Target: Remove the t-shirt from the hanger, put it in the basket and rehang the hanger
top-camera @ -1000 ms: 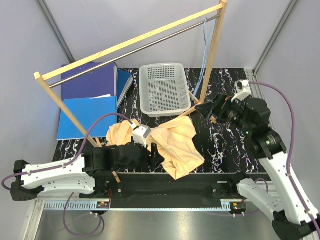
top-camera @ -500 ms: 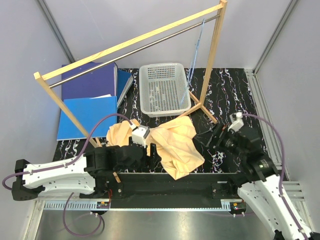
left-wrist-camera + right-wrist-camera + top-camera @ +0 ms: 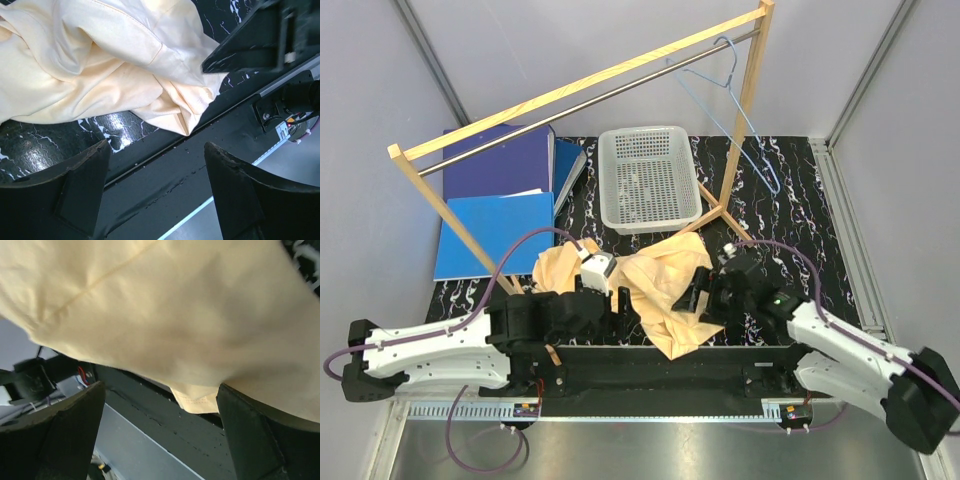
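Observation:
The pale peach t-shirt (image 3: 670, 285) lies crumpled on the black marbled table, near the front edge. It fills the top of the left wrist view (image 3: 100, 65) and of the right wrist view (image 3: 165, 310). The light-blue hanger (image 3: 735, 100) hangs bare by its hook on the metal rail at the far right, swung out sideways. My left gripper (image 3: 632, 312) is open and empty at the shirt's near left edge. My right gripper (image 3: 698, 298) is open and empty, low at the shirt's right edge. In the right wrist view the cloth lies between and beyond the fingers (image 3: 65, 435).
A wooden rack (image 3: 570, 90) with a metal rail spans the back. A white basket (image 3: 648, 180) stands behind the shirt. Blue folders (image 3: 495, 205) lie at the back left. The rack's right post and foot (image 3: 725, 215) stand just behind my right arm.
My right arm has swung down from near the rack's right post to the shirt's right edge. The bare hanger has swung out on the rail. The left arm has barely moved.

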`<act>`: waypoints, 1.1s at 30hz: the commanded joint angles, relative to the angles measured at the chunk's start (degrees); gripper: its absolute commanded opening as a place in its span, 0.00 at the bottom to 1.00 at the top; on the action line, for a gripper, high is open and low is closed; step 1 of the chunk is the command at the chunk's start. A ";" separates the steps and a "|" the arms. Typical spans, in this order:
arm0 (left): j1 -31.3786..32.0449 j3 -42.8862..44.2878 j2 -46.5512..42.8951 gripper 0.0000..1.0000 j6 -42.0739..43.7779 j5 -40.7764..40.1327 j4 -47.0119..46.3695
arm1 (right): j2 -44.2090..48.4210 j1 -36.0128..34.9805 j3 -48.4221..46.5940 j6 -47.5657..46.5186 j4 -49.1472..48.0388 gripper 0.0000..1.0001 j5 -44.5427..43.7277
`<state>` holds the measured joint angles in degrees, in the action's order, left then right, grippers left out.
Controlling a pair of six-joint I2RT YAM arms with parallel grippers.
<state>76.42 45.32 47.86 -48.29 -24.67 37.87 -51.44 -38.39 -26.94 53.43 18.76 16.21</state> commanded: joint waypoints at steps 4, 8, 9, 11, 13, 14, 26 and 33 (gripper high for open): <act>0.30 0.30 -2.77 0.80 -0.75 -1.88 1.68 | -8.32 -8.89 2.68 4.75 -12.43 0.98 -7.77; 0.31 0.03 -3.73 0.81 -0.58 -2.31 1.95 | -10.34 -10.82 4.79 7.21 -21.10 0.77 -6.98; 0.31 0.21 -3.82 0.81 -0.57 -2.49 2.30 | -11.04 -11.09 5.31 7.56 -22.09 0.74 -7.33; 0.30 0.47 -3.82 0.81 -0.84 -2.49 2.56 | -11.66 -11.00 5.58 7.48 -22.72 0.66 -8.29; 0.22 0.82 -3.74 0.81 -0.75 -2.23 2.65 | -11.93 -11.09 5.49 7.04 -22.63 0.59 -10.05; 0.30 0.82 -3.73 0.81 -0.84 -2.23 2.56 | -11.84 -11.00 5.58 6.69 -22.89 0.54 -10.92; 0.30 3.97 0.55 0.99 7.76 -3.28 1.07 | 1.76 -10.92 0.66 0.71 -19.39 0.00 -9.98; 0.30 12.75 17.84 0.99 25.42 -5.57 0.01 | 6.17 -11.00 -3.20 0.54 -1.38 0.84 -15.23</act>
<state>76.40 51.42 56.14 -35.79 -28.18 40.45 -47.70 -49.08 -27.59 55.35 6.17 5.34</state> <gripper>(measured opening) 0.985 0.674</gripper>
